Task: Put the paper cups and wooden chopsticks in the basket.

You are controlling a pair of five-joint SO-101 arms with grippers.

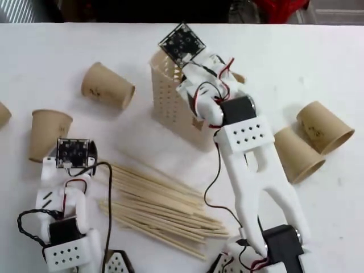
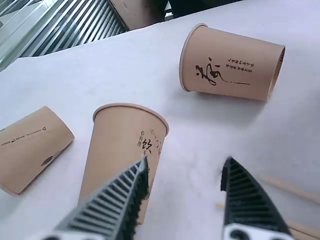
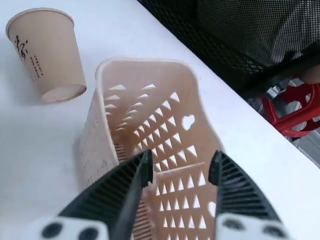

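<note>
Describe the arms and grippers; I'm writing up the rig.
Both arms are white with black servo blocks. The right arm has a forked link and red, black and white wires; the left arm trails a black cable. Each wrist carries a square black camera board. The left gripper and right gripper have black ribbed, pointed fingers on white bases.

Bright even light, soft shadows
</note>
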